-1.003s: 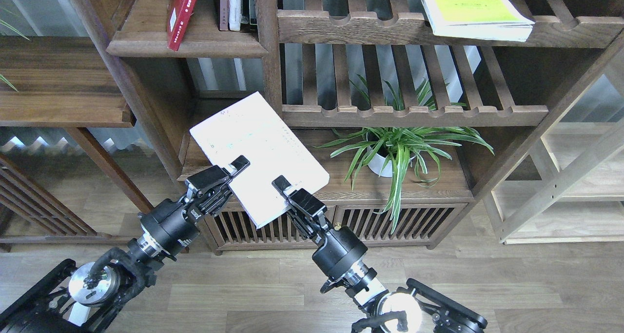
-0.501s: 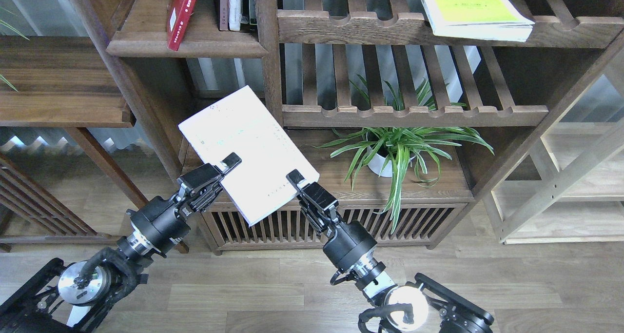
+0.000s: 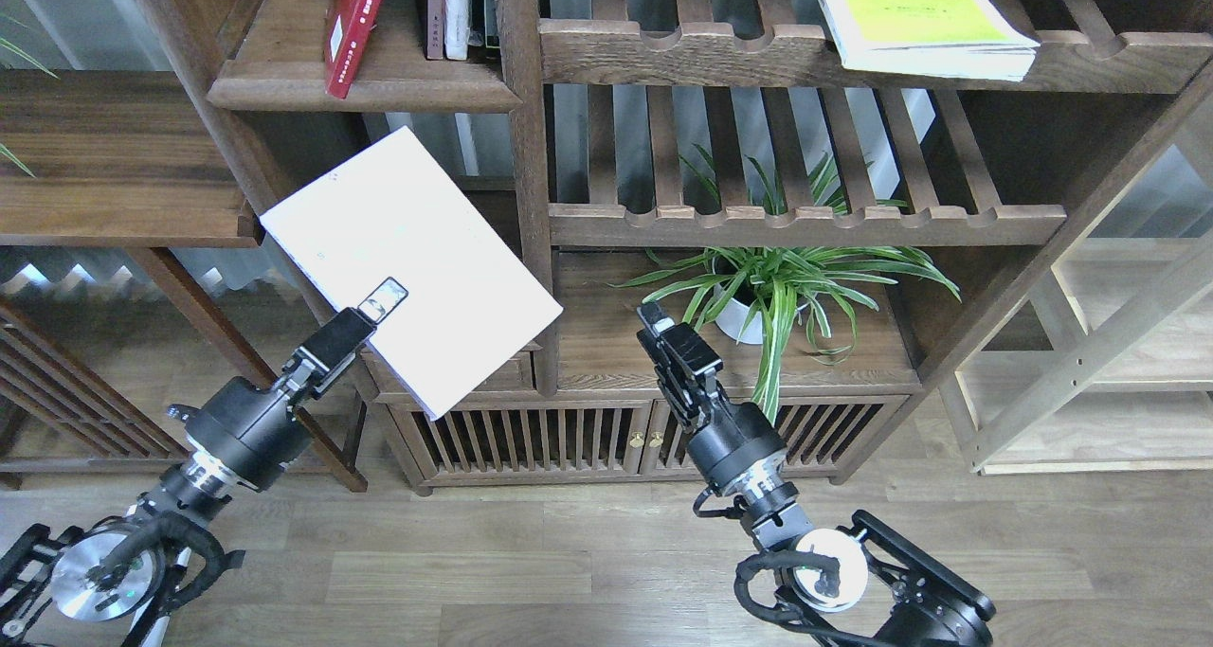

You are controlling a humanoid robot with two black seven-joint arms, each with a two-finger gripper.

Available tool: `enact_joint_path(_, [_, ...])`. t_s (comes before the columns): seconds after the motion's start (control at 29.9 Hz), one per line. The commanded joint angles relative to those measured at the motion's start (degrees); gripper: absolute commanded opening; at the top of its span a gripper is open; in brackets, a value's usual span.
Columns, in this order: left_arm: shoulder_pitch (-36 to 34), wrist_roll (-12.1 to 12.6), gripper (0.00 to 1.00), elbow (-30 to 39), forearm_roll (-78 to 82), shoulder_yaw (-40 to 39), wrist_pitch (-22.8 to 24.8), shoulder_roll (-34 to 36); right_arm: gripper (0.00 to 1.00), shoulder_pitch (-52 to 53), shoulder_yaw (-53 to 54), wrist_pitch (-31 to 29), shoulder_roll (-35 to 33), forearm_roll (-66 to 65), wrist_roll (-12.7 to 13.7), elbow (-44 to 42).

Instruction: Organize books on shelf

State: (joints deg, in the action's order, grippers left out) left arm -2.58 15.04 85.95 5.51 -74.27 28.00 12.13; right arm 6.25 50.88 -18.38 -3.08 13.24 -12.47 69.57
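My left gripper (image 3: 382,299) is shut on the lower left edge of a white-lavender book (image 3: 407,263), which hangs tilted in the air, its top corner just under the shelf (image 3: 360,93). On that solid dark-brown board a dark red book (image 3: 351,22) leans beside thin upright books (image 3: 455,12). A yellow-green book (image 3: 914,22) lies flat on the upper slatted rack at the right. My right gripper (image 3: 656,319) stands apart from the white book, to its right, holding nothing; its fingers cannot be told apart.
A potted spider plant (image 3: 768,292) sits on the low cabinet (image 3: 606,344) right of my right gripper. Slatted racks (image 3: 805,221) fill the middle. A vertical post (image 3: 526,154) stands right of the held book. A dark wooden ledge (image 3: 123,192) juts out at left.
The right gripper let go of the white book and drew away to the right. The left gripper carried the book up and to the left, closer to the camera.
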Motion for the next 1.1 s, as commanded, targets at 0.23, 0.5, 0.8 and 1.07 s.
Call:
enact_joint_path(0.23, [8.29,-0.71,0.00,7.47,16.88,-8.17,0.00,-0.35,0.54,0.34,2.82,-0.34,-0.17,0.20,0.16,-1.89])
enact_joint_path(0.5, [15.50,-0.71,0.00,14.42,21.64,-14.93,0.00,-1.49,0.55,0.43,3.17,-0.60,-0.26,0.29,0.43,-2.68])
enact_joint_path(0.8, [16.56,-0.19,0.00,15.66,25.25,-21.44,0.00,-3.07,0.56,0.70,3.17,-0.60,-0.17,0.29,0.43,-3.21])
enact_joint_path(1.07, [16.21,3.59,0.00,15.66,26.30,-26.80,0.00,-1.06,0.57,0.70,3.26,-0.69,-0.26,0.29,0.43,-3.30])
